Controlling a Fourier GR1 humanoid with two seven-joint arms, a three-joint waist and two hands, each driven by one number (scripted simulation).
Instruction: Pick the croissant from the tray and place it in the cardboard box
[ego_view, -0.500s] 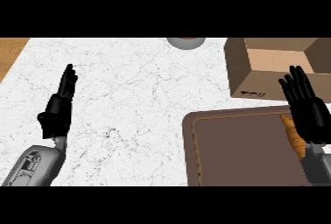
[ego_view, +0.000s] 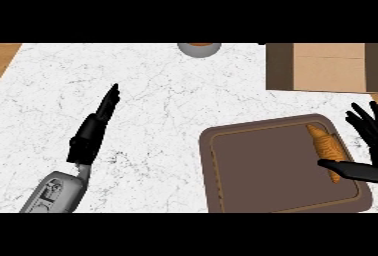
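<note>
The white marble surface (ego_view: 170, 100) fills the frame. The brown tray (ego_view: 258, 170) lies lower right, and the cardboard box (ego_view: 328, 70) stands upper right, apart from it. The left hand (ego_view: 92, 132) rests open at left. The right hand (ego_view: 365, 131), fingers spread wide, flanks the croissant (ego_view: 323, 142) on the tray's right side, with its thumb at the croissant's lower end. Risk: an off-centre closure may roll the croissant out of the grasp.

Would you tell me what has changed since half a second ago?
The right hand shifted right and down beside the croissant, its thumb now across the lower end; not grasped yet. The left hand leaned slightly inward. Croissant and tray stayed put, but the box shifted back.
</note>
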